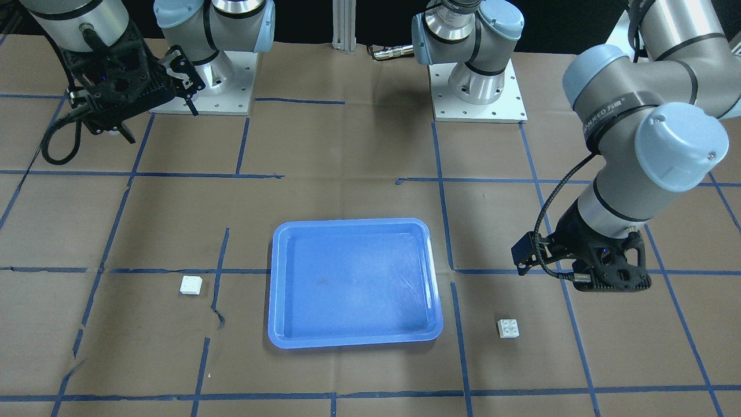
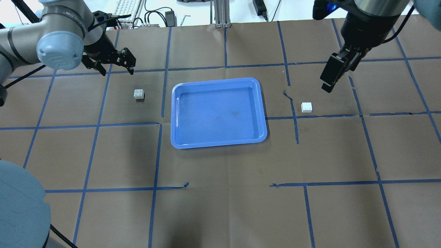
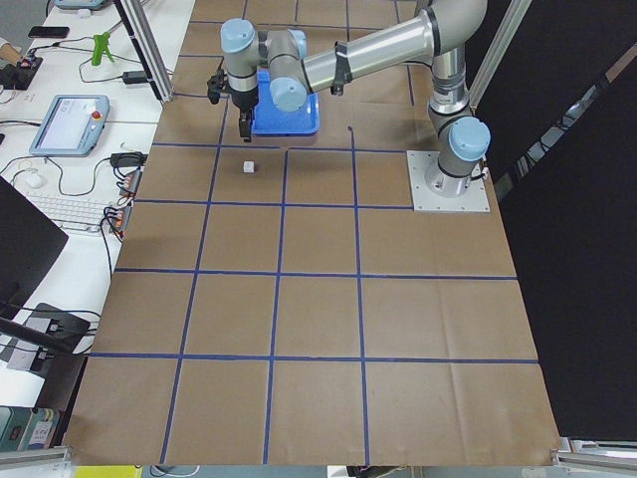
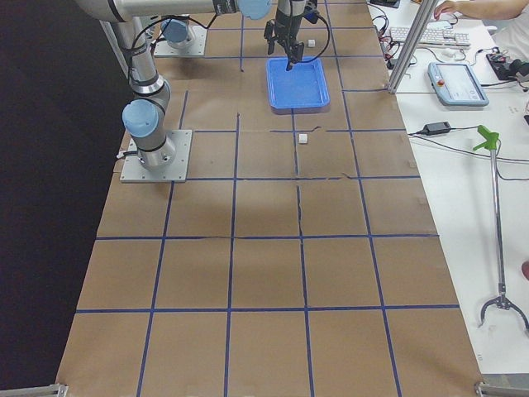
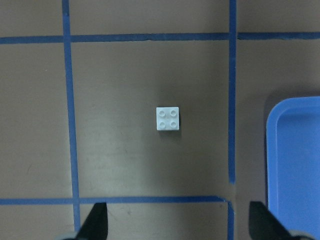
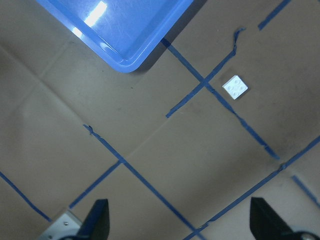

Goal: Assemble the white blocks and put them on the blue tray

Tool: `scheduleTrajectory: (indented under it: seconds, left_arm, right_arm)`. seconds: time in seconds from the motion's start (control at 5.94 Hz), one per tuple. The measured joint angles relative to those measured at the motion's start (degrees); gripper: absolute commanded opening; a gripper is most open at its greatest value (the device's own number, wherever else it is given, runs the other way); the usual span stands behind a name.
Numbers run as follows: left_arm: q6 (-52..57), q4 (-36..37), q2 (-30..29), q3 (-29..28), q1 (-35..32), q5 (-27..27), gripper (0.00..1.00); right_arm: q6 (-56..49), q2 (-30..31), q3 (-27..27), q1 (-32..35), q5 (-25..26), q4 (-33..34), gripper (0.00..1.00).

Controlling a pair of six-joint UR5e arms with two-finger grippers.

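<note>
The blue tray (image 2: 218, 141) lies empty at mid-table. One white block (image 2: 139, 94) sits studs up on the paper to its left, and also shows in the left wrist view (image 5: 167, 118). The other white block (image 2: 306, 107) sits to the tray's right, and shows in the right wrist view (image 6: 235, 86). My left gripper (image 2: 117, 67) hovers open and empty nearly over the left block. My right gripper (image 2: 330, 81) hangs open and empty above the table, nearer to me than the right block and to its right. In both wrist views the fingertips (image 5: 97, 220) (image 6: 97, 217) stand wide apart.
Brown paper with a blue tape grid covers the table (image 2: 220, 206). The two arm bases (image 1: 480, 87) stand on plates at the robot's edge. A keyboard and cables (image 2: 131, 10) lie beyond the far edge.
</note>
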State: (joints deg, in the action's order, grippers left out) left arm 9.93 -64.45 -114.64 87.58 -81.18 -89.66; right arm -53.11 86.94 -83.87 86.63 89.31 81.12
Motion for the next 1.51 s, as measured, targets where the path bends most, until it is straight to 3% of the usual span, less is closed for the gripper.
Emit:
scheduleTrajectory:
  seconds: [0.5, 0.84, 1.18, 1.35, 1.51]
  left_arm:
    - [2.63, 6.08, -7.32, 1.50, -0.03, -0.09, 0.97]
    - [2.88, 11.10, -9.83, 3.16, -0.06, 0.04, 0.93]
    - [2.90, 12.96, -10.66, 3.52, -0.22, 0.08, 0.50]
    - [2.90, 13.05, -10.71, 3.62, -0.26, 0.10, 0.39]
    - [2.90, 13.05, -10.75, 3.69, -0.29, 0.07, 0.35]
  right_arm:
    - [-36.71, -5.51, -0.02, -3.52, -0.37, 9.52, 1.00]
    - [-47.64, -10.22, -1.06, -6.81, -3.58, 12.79, 1.00]
    - [-50.49, -14.13, -7.03, -8.22, -10.28, 21.97, 1.00]
    - [-50.67, -15.03, -12.20, -9.07, -12.88, 28.94, 1.00]
    - [-50.78, -15.84, -17.02, -10.61, -15.90, 34.66, 1.00]
